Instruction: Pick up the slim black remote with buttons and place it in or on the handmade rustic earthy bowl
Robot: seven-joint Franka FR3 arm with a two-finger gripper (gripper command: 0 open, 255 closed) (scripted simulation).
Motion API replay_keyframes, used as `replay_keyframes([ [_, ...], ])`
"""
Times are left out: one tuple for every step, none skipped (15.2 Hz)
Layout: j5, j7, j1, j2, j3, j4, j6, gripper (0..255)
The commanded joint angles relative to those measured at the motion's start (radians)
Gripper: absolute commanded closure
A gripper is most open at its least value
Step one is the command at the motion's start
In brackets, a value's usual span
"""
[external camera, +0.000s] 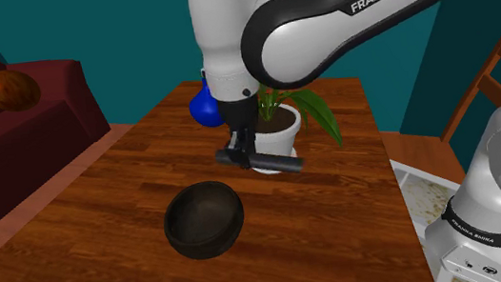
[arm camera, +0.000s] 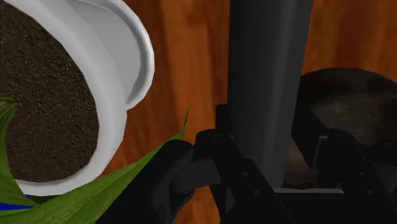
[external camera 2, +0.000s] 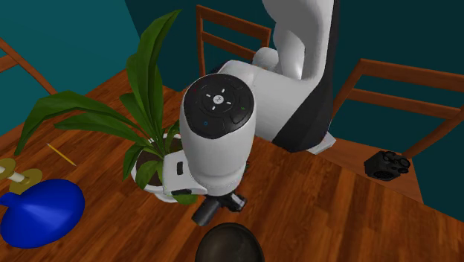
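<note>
Remote (arm camera: pixel 270 83): slim, dark, held above the counter (external camera: pixel 87 248) between bowl (external camera: pixel 204 220) and white plant pot (external camera: pixel 276 132).
End effector (external camera: pixel 241 155): fingers clamped on the remote.
Arm: elbow high, wrist pointing down.
Counter: reddish wood planks.
Room: teal walls, dark red sofa (external camera: pixel 37 129), wooden chairs (external camera 2: pixel 230 37).

Looking across a wood-grain counter (external camera: pixel 80 263) toward teal walls (external camera: pixel 83 23). Taking in a dark red sofa (external camera: pixel 22 126) past the counter's edge at the shoulder view's left, and a wooden chair (external camera: pixel 493 76) at its right. Catching orange-brown floor (external camera: pixel 413 139) beside the counter's far end.
</note>
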Motion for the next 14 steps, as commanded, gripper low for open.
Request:
replay_keyframes([
  [-0.049, 0.069, 0.016, 0.097, 0.032, 0.102, -0.022, 255],
  [-0.072, 0.097, 0.027, 0.138, 0.042, 0.145, -0.033, 255],
  [-0.096, 0.124, 0.04, 0.181, 0.05, 0.19, -0.045, 255],
  [-0.12, 0.15, 0.055, 0.224, 0.057, 0.237, -0.059, 255],
  [-0.145, 0.175, 0.072, 0.267, 0.062, 0.286, -0.074, 255],
  [-0.169, 0.198, 0.092, 0.311, 0.066, 0.337, -0.091, 255],
  [-0.193, 0.22, 0.114, 0.356, 0.067, 0.39, -0.109, 255],
  [-0.217, 0.24, 0.137, 0.401, 0.068, 0.446, -0.129, 255],
  [-0.24, 0.258, 0.163, 0.447, 0.066, 0.505, -0.151, 255],
  [-0.253, 0.268, 0.181, 0.476, 0.064, 0.544, -0.165, 255],
  [-0.254, 0.27, 0.181, 0.476, 0.061, 0.532, -0.152, 255],
  [-0.255, 0.271, 0.18, 0.478, 0.06, 0.52, -0.14, 255],
  [-0.257, 0.273, 0.18, 0.479, 0.059, 0.509, -0.127, 255],
  [-0.258, 0.276, 0.179, 0.481, 0.058, 0.498, -0.115, 255],
])
